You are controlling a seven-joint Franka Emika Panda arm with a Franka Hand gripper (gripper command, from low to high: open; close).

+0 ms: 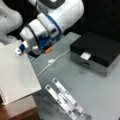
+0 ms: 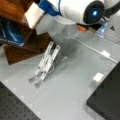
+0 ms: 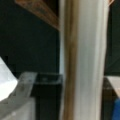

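- The gripper [image 1: 20, 49] sits at the top edge of a white spiral notebook [image 1: 17, 75]; its fingers look closed onto that edge, with the notebook hanging below it off the grey table [image 1: 100, 92]
- In the wrist view the notebook's edge [image 3: 85, 62] runs straight up the middle, right in front of the gripper
- In a front view the notebook [image 2: 33, 15] is just beside a wooden shelf [image 2: 20, 47], where a blue book [image 2: 10, 33] leans below the gripper
- Judged step: carrying the notebook, held on edge, at the shelf
- The next move seems to call for keeping the notebook upright and moving it away from the shelf
- Well away from the gripper lie a folding metal stand [image 1: 66, 100], a white cable [image 1: 51, 61] and a black box [image 1: 97, 51]
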